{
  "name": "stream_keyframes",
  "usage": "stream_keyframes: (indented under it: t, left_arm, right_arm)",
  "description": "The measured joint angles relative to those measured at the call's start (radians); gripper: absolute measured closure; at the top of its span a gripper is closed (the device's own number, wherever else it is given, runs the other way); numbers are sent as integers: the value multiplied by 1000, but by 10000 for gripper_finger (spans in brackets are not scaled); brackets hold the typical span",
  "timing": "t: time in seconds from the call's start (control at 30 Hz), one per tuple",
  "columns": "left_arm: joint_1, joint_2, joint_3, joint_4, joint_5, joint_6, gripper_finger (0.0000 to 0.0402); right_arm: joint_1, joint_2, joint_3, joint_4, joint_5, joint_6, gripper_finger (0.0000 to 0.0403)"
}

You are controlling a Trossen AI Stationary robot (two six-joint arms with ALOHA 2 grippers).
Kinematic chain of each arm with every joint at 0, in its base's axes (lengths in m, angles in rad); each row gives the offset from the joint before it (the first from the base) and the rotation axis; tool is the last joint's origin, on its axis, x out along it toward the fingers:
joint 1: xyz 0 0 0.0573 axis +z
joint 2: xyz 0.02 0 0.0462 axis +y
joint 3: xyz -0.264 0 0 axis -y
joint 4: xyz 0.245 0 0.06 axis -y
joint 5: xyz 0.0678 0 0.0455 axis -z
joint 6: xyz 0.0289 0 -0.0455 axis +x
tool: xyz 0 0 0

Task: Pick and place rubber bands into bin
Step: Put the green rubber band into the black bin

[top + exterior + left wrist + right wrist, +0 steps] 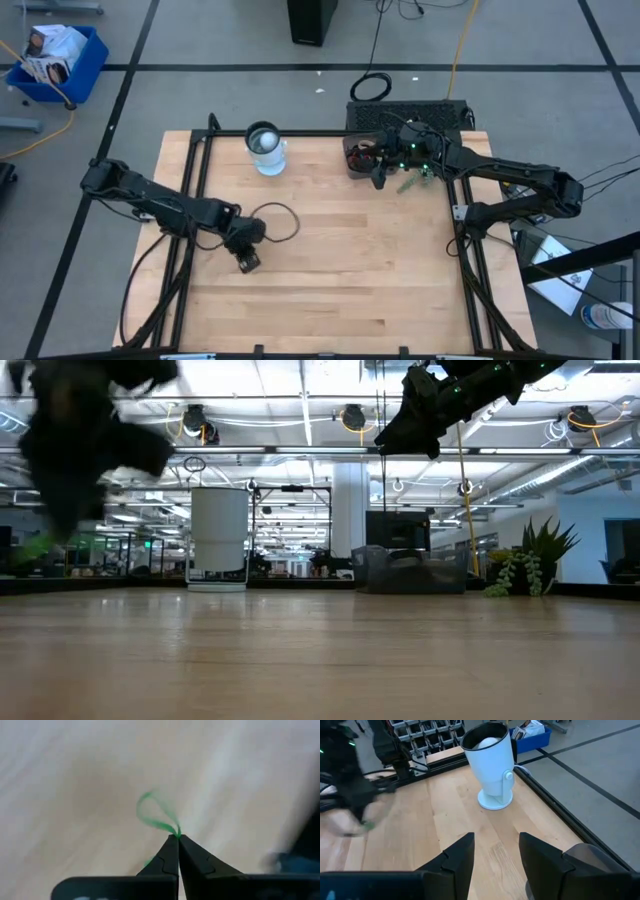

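Note:
My left gripper (248, 262) is over the table's left middle, shut on a thin green rubber band (155, 815), which loops out past the fingertips. In the low view the left gripper (70, 450) is a dark blur well above the table. The smoky-grey bin (360, 155) stands at the table's far edge, right of centre, with dark and reddish bands inside. My right gripper (380, 178) hovers at the bin's near side, open and empty (495, 845), high above the table in the low view (420, 420). My left gripper pinches the green band at one point of its loop (176, 834) between the very tips of its two shut fingers. The rest of the loop stands free beyond the fingertips, clear of the table.
A white cup (266, 148) stands at the far edge left of the bin. A small green plant (410, 183) sits by the right arm. A black cable (280, 220) loops beside the left arm. A blue crate (60, 60) is on the floor beyond the table.

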Motion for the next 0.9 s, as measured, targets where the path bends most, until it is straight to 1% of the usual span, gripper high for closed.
stream_keyframes:
  t: [0.07,0.13,0.23,0.3,0.47,0.57,0.63,0.73,0.9]
  left_arm:
    - [4,-1,39,146,17,57,397]
    - [16,-1,67,263,10,116,396]
    - [34,-1,115,435,-25,232,398]
    - [48,-5,147,521,-83,314,396]
    - [91,-2,231,628,-300,482,397]
    - [121,-1,268,683,-405,507,397]
    - [139,3,278,735,-433,517,393]
    - [161,6,283,800,-435,540,396]
    - [179,16,283,819,-435,539,393]
  right_arm:
    - [0,0,0,1,0,0,250]
    - [0,0,0,3,0,1,250]
    - [0,0,0,3,0,12,250]
    - [0,0,0,3,0,22,250]
    - [20,0,0,28,-2,75,250]
    - [65,0,0,56,-3,78,250]
    - [100,0,0,77,-3,76,250]
    - [159,3,0,108,-3,41,250]
    - [243,27,-1,214,-3,30,250]
